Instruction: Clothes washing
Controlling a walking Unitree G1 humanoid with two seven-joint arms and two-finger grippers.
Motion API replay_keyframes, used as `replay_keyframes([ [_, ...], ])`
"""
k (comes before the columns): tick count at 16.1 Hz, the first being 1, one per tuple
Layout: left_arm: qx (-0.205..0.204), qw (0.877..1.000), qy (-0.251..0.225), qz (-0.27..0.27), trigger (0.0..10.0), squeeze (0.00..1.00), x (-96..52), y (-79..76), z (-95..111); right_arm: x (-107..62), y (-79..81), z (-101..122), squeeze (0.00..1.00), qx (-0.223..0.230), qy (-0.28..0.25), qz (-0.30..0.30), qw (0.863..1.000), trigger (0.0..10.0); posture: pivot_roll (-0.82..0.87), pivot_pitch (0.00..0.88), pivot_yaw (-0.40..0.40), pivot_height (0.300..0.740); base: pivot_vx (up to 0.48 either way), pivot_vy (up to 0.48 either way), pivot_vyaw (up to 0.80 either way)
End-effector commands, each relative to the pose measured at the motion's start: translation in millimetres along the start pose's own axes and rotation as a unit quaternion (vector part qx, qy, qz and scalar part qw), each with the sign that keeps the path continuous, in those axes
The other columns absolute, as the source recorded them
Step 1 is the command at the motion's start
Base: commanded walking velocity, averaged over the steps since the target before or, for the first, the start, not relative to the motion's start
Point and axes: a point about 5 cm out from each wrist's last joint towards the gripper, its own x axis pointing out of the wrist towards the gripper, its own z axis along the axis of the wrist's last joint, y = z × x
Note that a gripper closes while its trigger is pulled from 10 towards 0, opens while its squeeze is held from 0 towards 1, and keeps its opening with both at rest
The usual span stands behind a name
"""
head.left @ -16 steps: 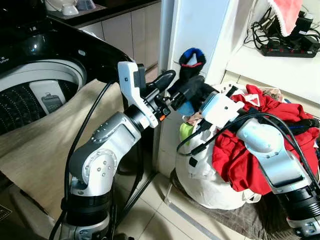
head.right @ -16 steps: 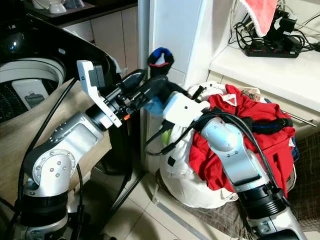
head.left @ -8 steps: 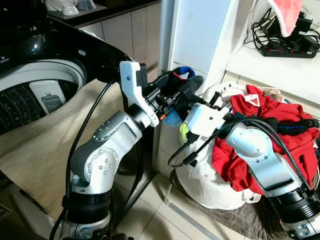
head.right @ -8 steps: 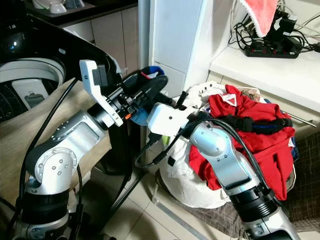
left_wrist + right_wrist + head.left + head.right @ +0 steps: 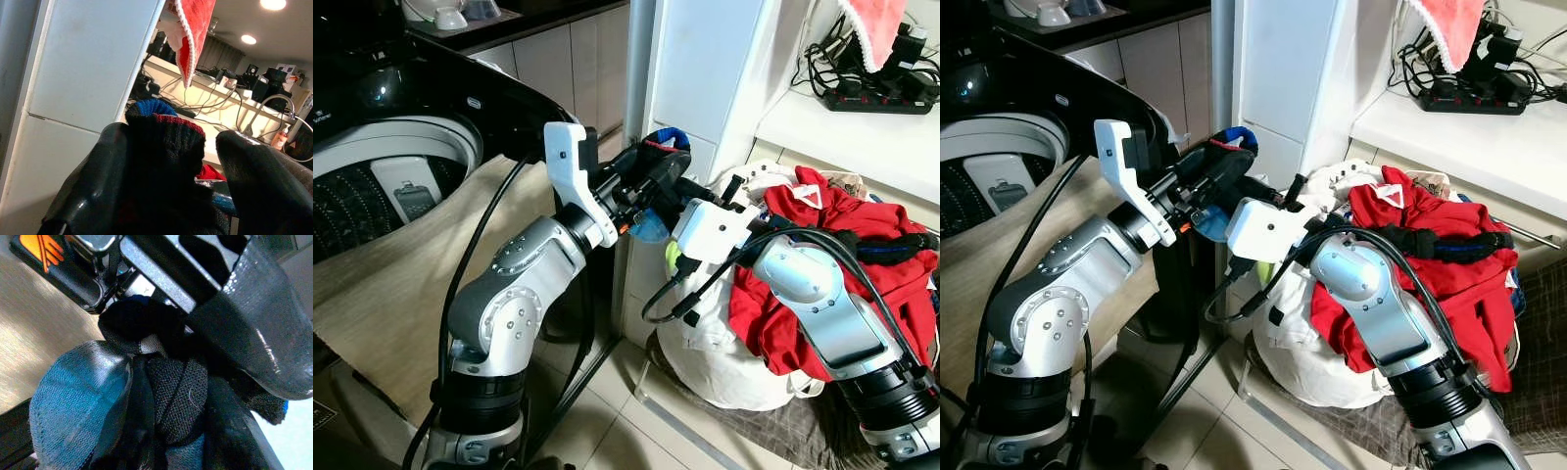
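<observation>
One second ago the dark sock (image 5: 658,155) stood upright above the right gripper (image 5: 677,201); now it lies lower, between the fingers (image 5: 100,183) of the left gripper (image 5: 646,176), which are still open around it. The right fingers grip knitted socks. The hand-over seems in progress, before the washing machine (image 5: 382,176).

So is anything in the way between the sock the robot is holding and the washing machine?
Nothing visible blocks it. The right gripper holds the dark sock beside the open washer drum, with only the black rim to lift over.
</observation>
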Motion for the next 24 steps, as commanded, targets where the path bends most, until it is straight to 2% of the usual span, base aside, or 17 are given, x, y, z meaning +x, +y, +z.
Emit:
replay_keyframes([
  [1, 0.004, 1.0, 0.019, -0.017, 0.0, 0.0, 1.7, -4.6, -6.9, 1.3, -9.2, 3.9, 0.0, -0.013, -0.012, -0.013, 1.0, 0.0, -0.11, 0.0, -0.033, 0.74, 0.0, 0.0, 0.0],
  [6, 0.008, 1.0, 0.017, -0.001, 0.0, 0.0, 0.9, -0.4, -8.1, 0.7, -8.8, 3.7, 0.0, -0.013, -0.011, -0.012, 1.0, 0.0, -0.12, 0.0, -0.032, 0.74, 0.0, 0.0, 0.0],
  [9, -0.017, 1.0, 0.014, 0.008, 0.0, 0.0, 1.0, 2.2, -8.6, 0.6, -10.0, 3.7, 0.0, -0.014, -0.011, -0.014, 1.0, 0.0, -0.12, 0.0, -0.03, 0.74, 0.0, 0.0, 0.0],
  [17, -0.024, 0.999, 0.003, 0.03, 0.0, 0.0, -0.9, 10.1, -6.1, 2.0, -11.6, 3.7, 0.0, -0.011, -0.011, -0.018, 1.0, 0.0, -0.11, 0.0, -0.03, 0.74, 0.0, 0.0, 0.0],
  [18, -0.025, 0.999, 0.0, 0.035, 0.0, 0.0, -1.0, 11.2, -5.8, 1.7, -12.3, 3.2, 1.0, -0.007, -0.01, -0.022, 1.0, 10.0, -0.12, 0.0, -0.03, 0.74, 0.0, 0.0, 0.0],
  [24, -0.015, 0.996, -0.035, 0.079, 0.0, 0.0, -1.6, 25.4, 8.1, -1.0, -17.1, 1.1, 1.0, 0.023, -0.002, -0.05, 0.998, 10.0, -0.12, 0.0, -0.029, 0.74, 0.0, 0.0, 0.0],
])
